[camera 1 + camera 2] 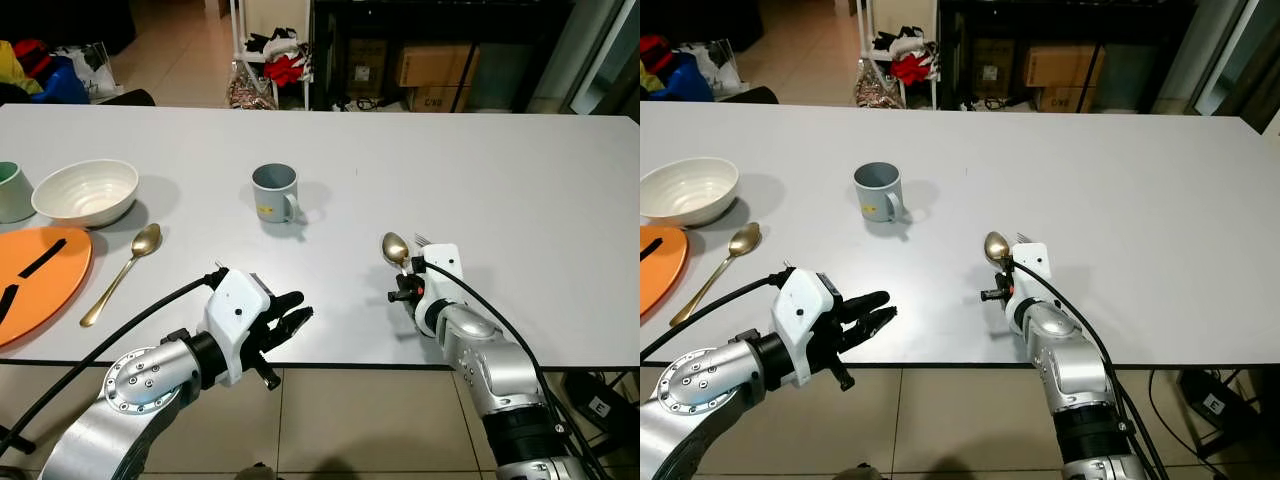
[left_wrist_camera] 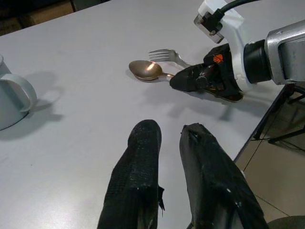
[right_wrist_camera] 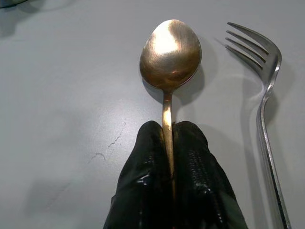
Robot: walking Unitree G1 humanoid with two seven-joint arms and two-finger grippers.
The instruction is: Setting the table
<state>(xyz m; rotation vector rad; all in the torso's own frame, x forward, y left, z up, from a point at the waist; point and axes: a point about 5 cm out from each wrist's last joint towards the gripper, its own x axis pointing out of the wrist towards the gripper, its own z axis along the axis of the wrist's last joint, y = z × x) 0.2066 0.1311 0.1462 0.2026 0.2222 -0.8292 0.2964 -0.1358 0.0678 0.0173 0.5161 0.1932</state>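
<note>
My right gripper (image 3: 164,128) is shut on the handle of a gold spoon (image 3: 170,52), whose bowl rests on the white table (image 1: 520,170) near the front edge. A silver fork (image 3: 267,100) lies on the table just right of the spoon, apart from it. My left gripper (image 1: 297,308) hovers at the front edge, left of the spoon, with its fingers (image 2: 143,157) slightly open and nothing between them. A grey mug (image 1: 275,192) stands at the table's middle.
At the left stand a white bowl (image 1: 86,192), a pale green cup (image 1: 12,190), a second gold spoon (image 1: 125,268) and an orange plate (image 1: 50,285) with black sticks on it. Beyond the table are a clothes rack (image 1: 275,50) and boxes (image 1: 430,65).
</note>
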